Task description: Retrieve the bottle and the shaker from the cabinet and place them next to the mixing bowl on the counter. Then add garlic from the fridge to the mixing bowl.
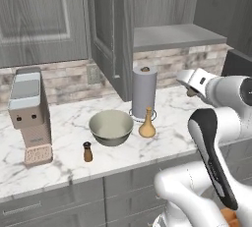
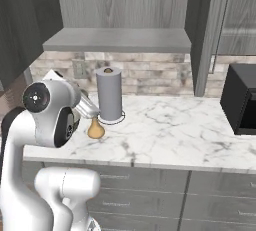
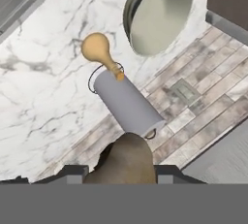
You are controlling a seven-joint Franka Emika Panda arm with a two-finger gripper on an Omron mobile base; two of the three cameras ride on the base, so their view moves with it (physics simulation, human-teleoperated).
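Shaker point(image 1: 87, 151) stands on bench point(image 1: 64, 164), far left of fingers, just left of bowl point(image 1: 111, 127). Bottle point(image 1: 146, 123) upright just right of bowl, before paper roll point(image 1: 144, 92). Fingers point(image 3: 125, 170) at right above bench, closed on brown object point(image 3: 127, 159); identity unclear.

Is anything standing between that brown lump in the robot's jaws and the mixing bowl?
Yes. The paper towel roll and the tan bottle stand on the counter between the brown lump and the mixing bowl; going over them looks free.
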